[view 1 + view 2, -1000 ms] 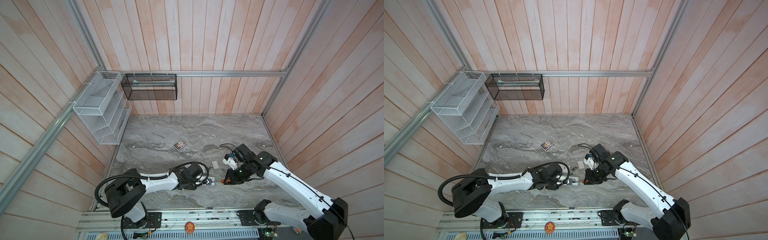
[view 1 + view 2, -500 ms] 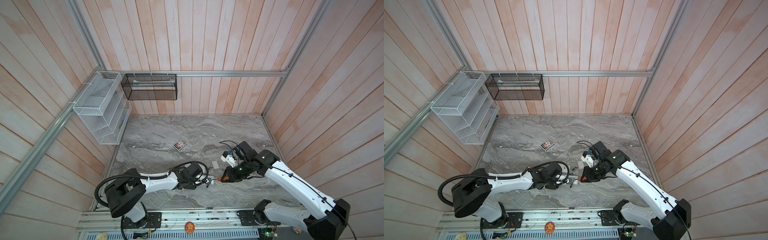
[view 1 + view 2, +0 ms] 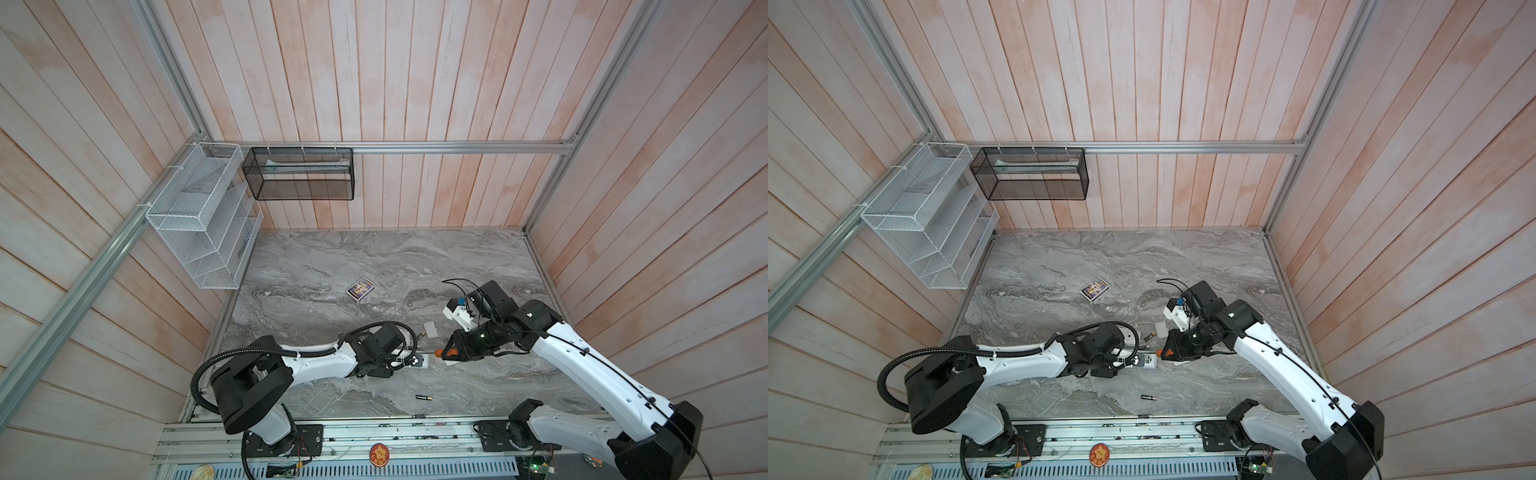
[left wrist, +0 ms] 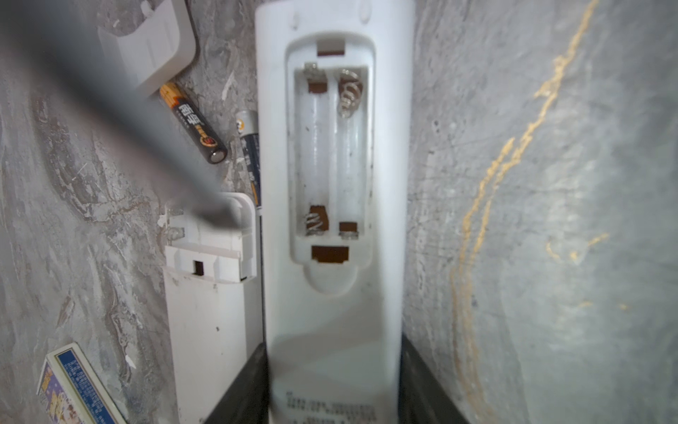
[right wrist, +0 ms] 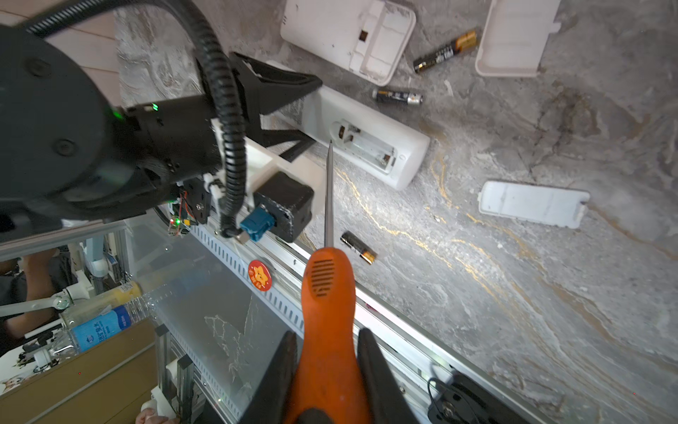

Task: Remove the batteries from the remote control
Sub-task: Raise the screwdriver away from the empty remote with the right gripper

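So the left claw [image 4: 334, 374] clamps the white remote [image 4: 334, 293], the right claw [image 5: 326, 352] squeezes the orange screwdriver [image 5: 327, 293], three batteries [image 5: 398, 97] lie loose on the table [image 5: 513, 293].

Left wrist view
- shaft of the screwdriver [image 4: 121, 110]: out of focus, a grey smear. It covers part of a white cover plate [image 4: 154, 40] and a corner of the second remote [image 4: 209, 293].
- side battery [image 4: 250, 147]: one long side is hidden behind the remote control [image 4: 332, 183].
- remote control: both ends run out of frame. The printed lines by the left pincer [image 4: 332, 367] are too blurred to read.
- left pincer: only two dark fingers [image 4: 242, 389] show, cut by the frame edge.
- printed box [image 4: 69, 389]: cut by the frame corner.

Right wrist view
- screwdriver [image 5: 326, 286]: the butt of the handle is hidden inside the right pincer [image 5: 327, 334], which is itself cut by the frame edge.

Top views
- remote control [image 3: 419, 360], lower centre: mostly hidden under the left arm's wrist.
- front battery [image 3: 424, 397], lower centre: label too small to read.
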Motion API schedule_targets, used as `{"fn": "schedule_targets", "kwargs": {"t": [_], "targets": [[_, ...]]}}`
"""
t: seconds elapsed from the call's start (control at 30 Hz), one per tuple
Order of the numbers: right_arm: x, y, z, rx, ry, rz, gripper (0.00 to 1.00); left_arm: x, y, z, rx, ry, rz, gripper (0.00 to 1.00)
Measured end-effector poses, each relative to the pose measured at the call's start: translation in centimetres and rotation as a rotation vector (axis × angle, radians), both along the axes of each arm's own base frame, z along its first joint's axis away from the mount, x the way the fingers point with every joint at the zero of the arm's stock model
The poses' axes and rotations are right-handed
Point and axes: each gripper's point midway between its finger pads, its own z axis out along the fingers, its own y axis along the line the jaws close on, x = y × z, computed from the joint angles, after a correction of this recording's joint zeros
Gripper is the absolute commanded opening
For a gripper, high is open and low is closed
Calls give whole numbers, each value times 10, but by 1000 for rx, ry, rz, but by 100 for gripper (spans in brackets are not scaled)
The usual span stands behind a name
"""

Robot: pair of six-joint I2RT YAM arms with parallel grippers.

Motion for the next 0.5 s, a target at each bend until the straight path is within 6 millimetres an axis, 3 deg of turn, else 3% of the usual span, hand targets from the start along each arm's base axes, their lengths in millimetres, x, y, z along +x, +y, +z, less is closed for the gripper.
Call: {"fn": "schedule_targets", "kwargs": {"t": [0.17,0.33,0.5], "targets": [[8,1,11,49,-52,-16,0,1,-2,0,-3,1,3,3],[16,-2,9,54,-60,-47,0,1,-2,0,-3,1,3,4],[26,-6,10,64,-74,-81,0,1,-1,0,-3,2,7,21]]}}
